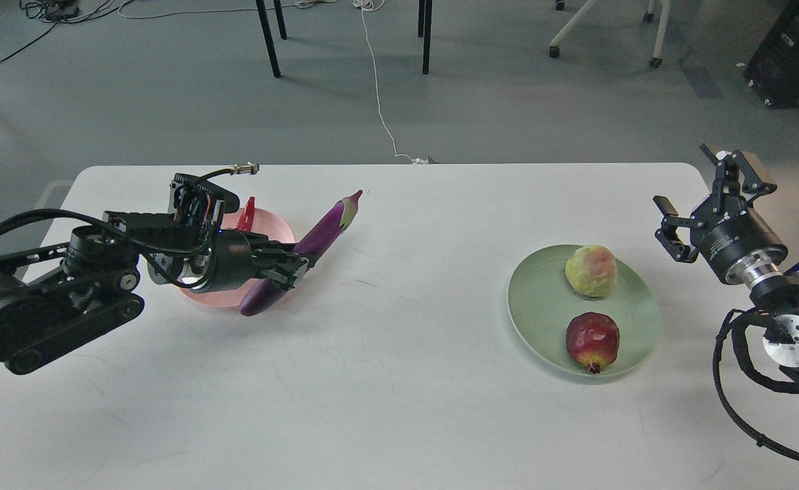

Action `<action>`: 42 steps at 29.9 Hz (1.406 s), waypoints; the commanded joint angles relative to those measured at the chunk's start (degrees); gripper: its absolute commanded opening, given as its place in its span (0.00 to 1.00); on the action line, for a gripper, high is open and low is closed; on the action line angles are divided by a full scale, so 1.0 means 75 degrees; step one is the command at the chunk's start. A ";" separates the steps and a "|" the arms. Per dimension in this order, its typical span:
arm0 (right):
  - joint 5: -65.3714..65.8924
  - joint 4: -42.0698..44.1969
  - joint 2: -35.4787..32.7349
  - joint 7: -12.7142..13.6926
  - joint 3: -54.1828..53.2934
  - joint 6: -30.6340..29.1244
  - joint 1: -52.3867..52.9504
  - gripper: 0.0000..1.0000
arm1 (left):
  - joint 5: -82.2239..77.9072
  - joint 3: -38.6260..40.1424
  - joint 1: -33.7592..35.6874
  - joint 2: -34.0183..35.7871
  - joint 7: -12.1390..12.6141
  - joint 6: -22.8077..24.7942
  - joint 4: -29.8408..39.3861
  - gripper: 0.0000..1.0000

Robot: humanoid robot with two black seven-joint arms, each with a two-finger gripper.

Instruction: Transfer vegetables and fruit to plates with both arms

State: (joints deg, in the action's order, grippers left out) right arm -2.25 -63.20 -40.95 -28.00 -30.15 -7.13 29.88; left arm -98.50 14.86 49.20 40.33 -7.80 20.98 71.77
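Observation:
My left gripper is shut on the purple eggplant and holds it tilted, stem end up, off the table beside the pink plate. The red chili pepper lies on the pink plate, mostly hidden behind my left wrist. The pale green plate at the right holds the yellow-green fruit and the dark red pomegranate. My right gripper is open and empty, raised past the green plate near the table's right edge.
The white table has its far edge just behind the plates. Beyond it, the grey floor holds table legs, a chair base and a white cable. My left forearm covers the table's left side.

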 commanded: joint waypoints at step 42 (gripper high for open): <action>0.0019 -0.0058 -0.0001 0.0000 -0.0175 0.0002 0.0176 0.98 | 0.7857 0.3652 -0.2220 -0.1449 -0.1326 -0.1603 -0.0522 0.99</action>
State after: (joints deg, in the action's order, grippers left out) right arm -2.19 -63.54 -40.88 -28.00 -31.59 -7.11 31.06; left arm -47.71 34.82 38.46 33.14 -16.19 9.09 66.94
